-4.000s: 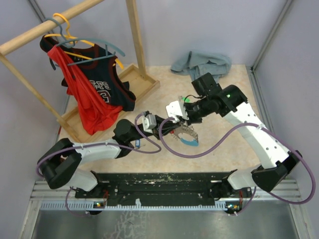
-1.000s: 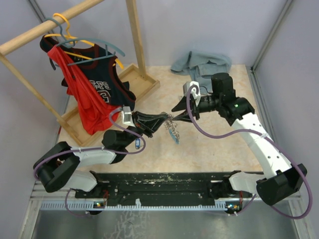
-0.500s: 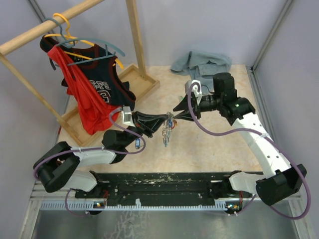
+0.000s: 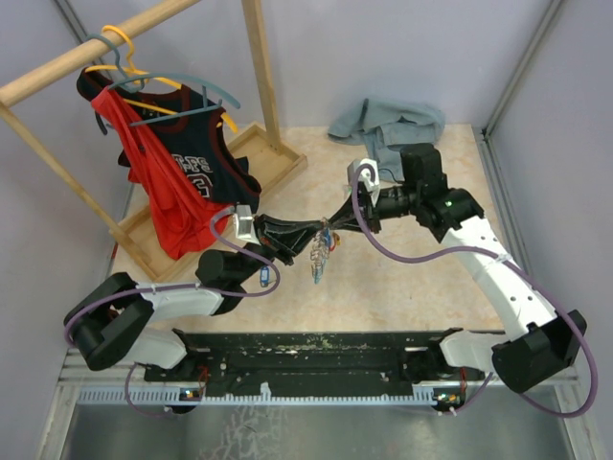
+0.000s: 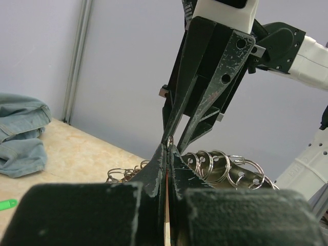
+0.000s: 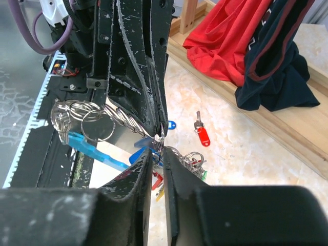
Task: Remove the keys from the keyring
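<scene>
My left gripper (image 4: pixel 319 230) is held above the table, shut on the keyring (image 5: pixel 169 139), whose thin loop pokes out at its tip (image 5: pixel 168 147). The keys (image 4: pixel 321 257) hang below it in a bunch of small rings (image 5: pixel 220 166) and coloured tags (image 6: pixel 92 148). My right gripper (image 4: pixel 337 222) meets the left one tip to tip. Its jaws (image 6: pixel 157 152) stand a narrow gap apart, open, with the keyring's wire (image 6: pixel 162 137) between them. One key with a red tag (image 6: pixel 201 134) lies loose on the table.
A wooden clothes rack with a tray-like base (image 4: pixel 273 158) stands at the back left, hung with a red and a dark jersey (image 4: pixel 182 182). A blue-grey cloth (image 4: pixel 388 123) lies crumpled at the back wall. Grey walls close in both sides.
The right gripper has moved left to the left gripper's tip and opened its jaws slightly around the keyring. The dangling keys have swung in and hang straighter. The left arm has risen a little and shifted sideways.
</scene>
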`<action>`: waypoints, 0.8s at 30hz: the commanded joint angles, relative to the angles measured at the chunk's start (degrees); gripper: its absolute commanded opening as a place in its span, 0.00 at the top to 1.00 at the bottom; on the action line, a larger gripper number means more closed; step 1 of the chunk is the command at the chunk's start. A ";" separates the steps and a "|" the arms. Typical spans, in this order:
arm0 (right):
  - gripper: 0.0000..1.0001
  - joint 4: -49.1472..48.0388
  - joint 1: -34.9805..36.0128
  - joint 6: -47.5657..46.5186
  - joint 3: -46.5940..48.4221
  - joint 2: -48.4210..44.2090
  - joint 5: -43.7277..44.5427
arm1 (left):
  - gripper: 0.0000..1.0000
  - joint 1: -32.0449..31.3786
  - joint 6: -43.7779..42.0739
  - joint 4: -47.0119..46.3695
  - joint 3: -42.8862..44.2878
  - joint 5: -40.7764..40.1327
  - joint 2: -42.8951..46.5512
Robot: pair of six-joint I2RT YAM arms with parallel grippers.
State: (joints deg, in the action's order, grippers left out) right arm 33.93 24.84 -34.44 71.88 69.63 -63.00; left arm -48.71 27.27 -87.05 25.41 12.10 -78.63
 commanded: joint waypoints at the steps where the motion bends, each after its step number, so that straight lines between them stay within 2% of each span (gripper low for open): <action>1: 0.87 0.48 0.65 -1.42 0.77 0.67 0.08 | 1.00 0.16 1.07 -15.52 1.14 0.17 0.57; 9: 0.91 1.01 0.68 -2.19 0.63 0.25 1.06 | 1.00 0.11 0.78 -15.57 0.83 -0.22 1.06; 11: 0.99 1.49 0.65 -2.76 0.84 0.15 0.70 | 1.00 0.13 0.75 -15.52 0.81 -0.22 1.18; 12: 1.00 1.80 0.65 -3.06 0.96 0.16 0.61 | 1.00 0.19 0.75 -15.52 0.72 -0.30 1.20; 19: 1.00 3.08 0.66 -4.39 0.79 -0.51 1.46 | 1.00 0.12 0.01 -15.52 0.00 -1.77 2.13; 24: 1.00 -0.45 0.72 -0.70 -1.76 -0.63 1.32 | 1.00 0.15 0.28 -15.52 0.70 -2.00 1.96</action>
State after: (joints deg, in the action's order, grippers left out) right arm 36.80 25.02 -37.41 71.57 70.46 -61.06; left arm -48.71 27.18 -87.05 25.28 11.44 -78.19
